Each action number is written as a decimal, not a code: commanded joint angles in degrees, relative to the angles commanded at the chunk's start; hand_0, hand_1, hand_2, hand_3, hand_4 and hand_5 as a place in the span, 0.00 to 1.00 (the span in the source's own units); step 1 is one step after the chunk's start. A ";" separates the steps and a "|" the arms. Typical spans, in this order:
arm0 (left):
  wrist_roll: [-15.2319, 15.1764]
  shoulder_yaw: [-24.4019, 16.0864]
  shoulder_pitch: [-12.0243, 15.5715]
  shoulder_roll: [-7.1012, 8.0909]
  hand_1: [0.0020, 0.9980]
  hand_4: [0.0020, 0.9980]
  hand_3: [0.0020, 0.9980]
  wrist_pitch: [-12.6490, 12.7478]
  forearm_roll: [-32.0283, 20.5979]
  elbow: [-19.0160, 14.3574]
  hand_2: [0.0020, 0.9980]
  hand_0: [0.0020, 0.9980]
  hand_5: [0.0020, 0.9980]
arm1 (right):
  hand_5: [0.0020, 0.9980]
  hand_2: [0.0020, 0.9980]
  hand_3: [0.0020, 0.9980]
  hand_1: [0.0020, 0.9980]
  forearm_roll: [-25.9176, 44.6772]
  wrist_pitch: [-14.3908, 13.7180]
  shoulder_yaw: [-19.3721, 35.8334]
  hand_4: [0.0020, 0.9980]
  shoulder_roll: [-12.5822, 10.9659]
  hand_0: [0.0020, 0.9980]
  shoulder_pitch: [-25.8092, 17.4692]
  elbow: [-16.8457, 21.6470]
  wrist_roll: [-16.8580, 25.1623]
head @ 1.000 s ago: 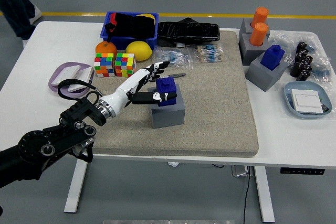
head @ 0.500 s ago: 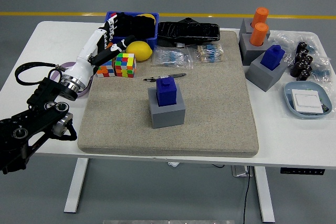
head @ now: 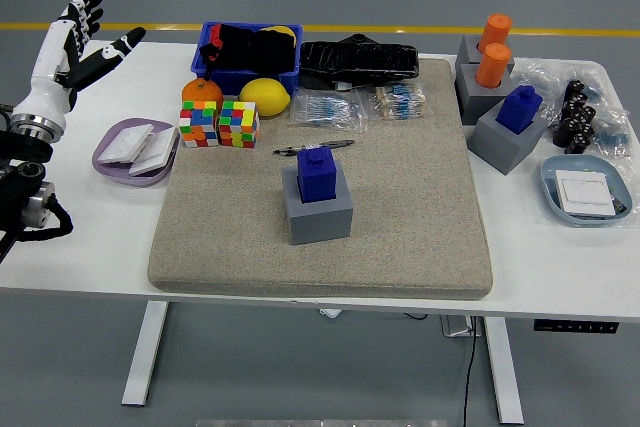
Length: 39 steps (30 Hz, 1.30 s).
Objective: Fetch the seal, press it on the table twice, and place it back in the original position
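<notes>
A blue seal (head: 318,171) stands upright in its grey block holder (head: 318,213) in the middle of the beige mat (head: 400,197). My left hand (head: 82,37) is raised at the far left edge of the head view, well away from the seal, its white and black fingers spread and holding nothing. The right arm does not show.
Behind the seal lie a pen (head: 315,148), two colour cubes (head: 220,124), an orange (head: 201,91), a lemon (head: 264,96) and a blue bin (head: 250,57). A purple dish (head: 135,150) sits left of the mat. More grey holders with orange (head: 492,50) and blue (head: 519,108) seals stand at right.
My left hand let go of the blue seal in its holder, then swung left and up past the cubes to the picture's left edge. The seal has stayed put.
</notes>
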 joint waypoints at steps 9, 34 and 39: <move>0.15 -2.54 0.51 1.77 0.98 0.93 0.98 -0.34 0.64 0.34 0.99 0.92 0.44 | 0.69 0.81 0.80 0.81 -0.33 -0.25 0.36 0.99 -0.06 0.92 0.15 0.00 0.00; 0.93 -5.47 2.00 3.26 0.98 0.92 0.98 -0.85 1.75 -1.53 0.99 0.92 0.43 | 0.69 0.81 0.80 0.81 -0.13 -0.47 -0.97 0.99 -0.09 0.92 0.40 0.05 -0.05; 1.22 -5.77 2.31 3.33 0.98 0.92 0.98 -0.99 2.05 -2.29 0.98 0.91 0.43 | 0.69 0.80 0.80 0.81 -0.05 -0.52 -1.20 0.99 -0.31 0.91 0.33 0.05 -0.11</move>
